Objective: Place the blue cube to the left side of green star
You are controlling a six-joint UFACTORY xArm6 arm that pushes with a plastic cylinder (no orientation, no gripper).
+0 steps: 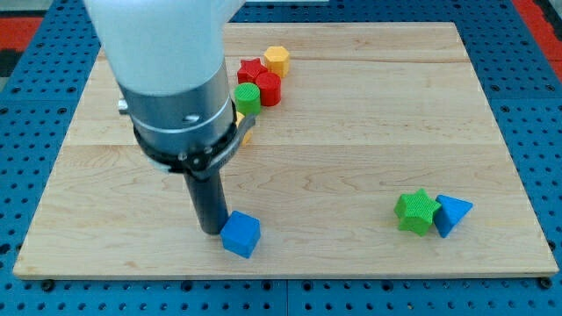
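A pale wooden board (351, 132) lies on a blue pegboard. My tip (211, 230), a bare rod with no fingers, touches the blue cube (241, 233) near the bottom edge. The green star (415, 211) sits toward the bottom-right corner, touching a blue triangle (451, 213).

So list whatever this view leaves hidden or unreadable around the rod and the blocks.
- My tip: its contact with the blue cube near the view's bottom edge cannot be confirmed; they look touching.
- A yellow block below the green cylinder: mostly hidden by the arm's body, shape unreadable.
- Red blocks: crowded together, individual shapes unclear.
- Blue triangular block: partly covered by the green star.
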